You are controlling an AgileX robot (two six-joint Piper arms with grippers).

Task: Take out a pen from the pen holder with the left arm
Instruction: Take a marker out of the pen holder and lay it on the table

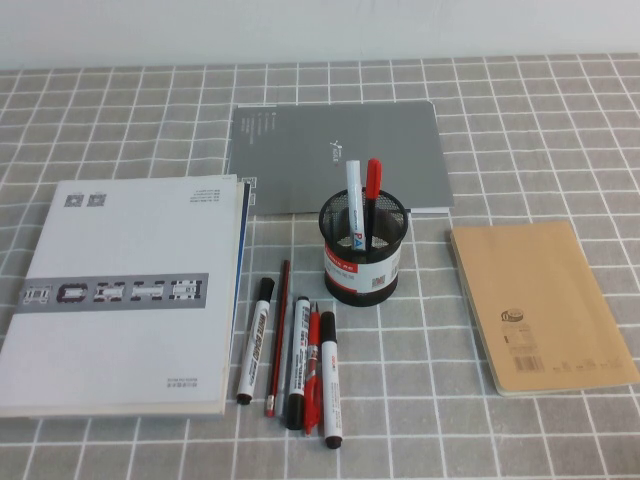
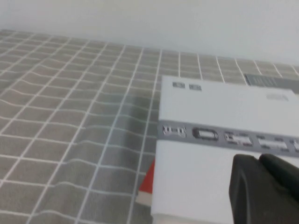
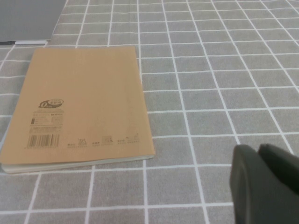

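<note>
1. The black mesh pen holder (image 1: 390, 235) stands upright near the middle of the table (image 1: 500, 420), which is covered in a grey checked cloth.
2. A white marker (image 1: 353, 185) and a red pen (image 1: 372, 180) stick up out of the holder, side by side.
3. Four more pens and a pencil (image 1: 278, 335) lie in a row just in front of the holder.
4. A white book (image 1: 125, 300) lies to the left, a grey book (image 1: 340, 150) behind the holder, and a tan notebook (image 1: 545, 300) to the right.
5. The left gripper (image 2: 259, 161) is closed and empty, in front of the white book's near edge, well apart from the holder.
6. The right gripper (image 3: 259, 151) is closed and empty, over bare cloth beside the tan notebook.
</note>
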